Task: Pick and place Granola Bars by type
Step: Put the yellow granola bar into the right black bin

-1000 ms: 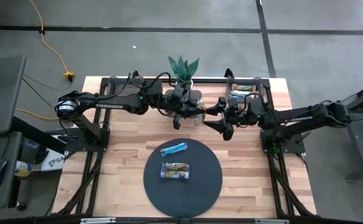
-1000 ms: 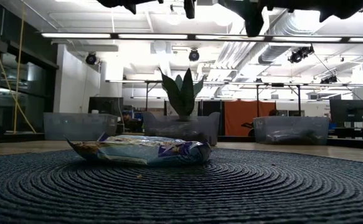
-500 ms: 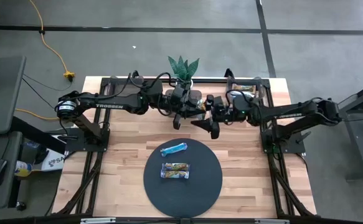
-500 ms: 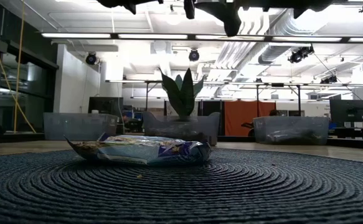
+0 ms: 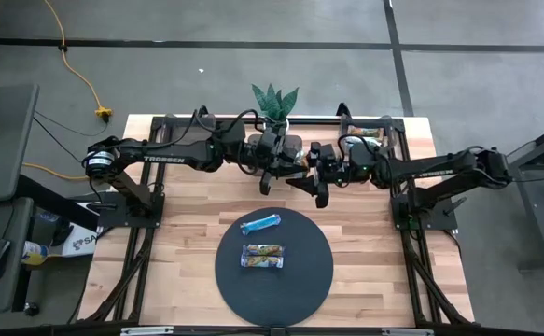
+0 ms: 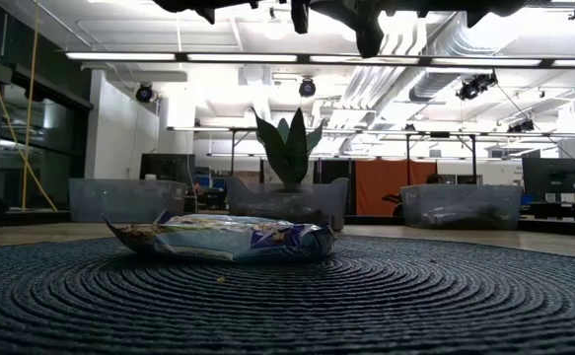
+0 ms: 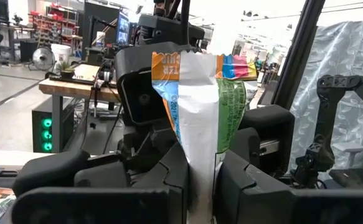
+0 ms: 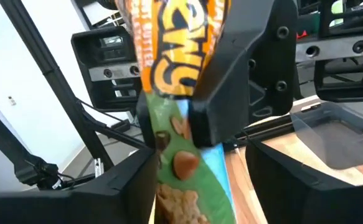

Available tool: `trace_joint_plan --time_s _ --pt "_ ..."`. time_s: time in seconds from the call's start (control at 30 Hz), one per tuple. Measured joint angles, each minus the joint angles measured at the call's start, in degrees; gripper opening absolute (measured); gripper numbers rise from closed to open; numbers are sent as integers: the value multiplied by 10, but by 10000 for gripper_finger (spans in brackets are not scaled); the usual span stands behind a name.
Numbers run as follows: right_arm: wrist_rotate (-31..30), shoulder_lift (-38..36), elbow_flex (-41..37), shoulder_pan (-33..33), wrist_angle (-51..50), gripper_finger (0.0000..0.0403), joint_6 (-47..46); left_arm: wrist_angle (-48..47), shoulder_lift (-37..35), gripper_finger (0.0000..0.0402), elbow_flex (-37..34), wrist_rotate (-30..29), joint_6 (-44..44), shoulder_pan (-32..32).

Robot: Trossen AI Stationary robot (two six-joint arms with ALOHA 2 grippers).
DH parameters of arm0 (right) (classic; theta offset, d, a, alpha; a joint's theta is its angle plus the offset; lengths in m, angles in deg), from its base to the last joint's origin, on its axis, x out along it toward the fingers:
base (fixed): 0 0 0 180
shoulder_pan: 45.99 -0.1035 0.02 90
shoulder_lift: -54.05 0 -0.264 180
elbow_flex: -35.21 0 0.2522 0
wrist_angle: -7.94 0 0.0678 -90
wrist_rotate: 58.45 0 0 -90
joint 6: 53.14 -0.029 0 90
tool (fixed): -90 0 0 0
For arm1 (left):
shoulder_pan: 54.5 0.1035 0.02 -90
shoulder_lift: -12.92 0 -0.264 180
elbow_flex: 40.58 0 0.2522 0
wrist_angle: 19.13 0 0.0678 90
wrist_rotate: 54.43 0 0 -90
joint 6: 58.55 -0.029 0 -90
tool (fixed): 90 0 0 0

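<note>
My left gripper (image 7: 200, 171) is over the table's far middle (image 5: 288, 166), shut on a granola bar (image 7: 197, 106) with an orange, white and green wrapper. My right gripper (image 8: 200, 186) faces it from the right (image 5: 309, 177), open. Its fingers stand on either side of the same bar (image 8: 181, 168), with a gap showing on one side. A blue bar (image 5: 260, 222) and two brown-yellow and blue bars lie flat on the round dark mat (image 5: 295, 280). The nearest one (image 6: 223, 239) shows in the low view. My left gripper pinches the granola bar's one end (image 7: 200, 163) between its two fingers (image 7: 169, 177). The rest of the bar sticks out past the fingertips toward my right gripper. The bar is lifted clear of the table.
A potted plant (image 5: 274, 101) stands behind the middle bin (image 6: 287, 202) at the far edge. A clear bin (image 5: 365, 138) holding bars sits at the far right, and another bin (image 6: 129, 200) at the far left. Bare wood lies on both sides of the mat.
My right gripper has moved toward the table's left, up to my left gripper and the bar it holds, then stopped. The bars on the mat have not moved.
</note>
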Motion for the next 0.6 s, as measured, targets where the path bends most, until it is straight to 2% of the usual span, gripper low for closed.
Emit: trace_joint_plan --time_s 0.6 --pt "3 0 0 0 -7 78 0 -4 0 38 0 -2 0 0"
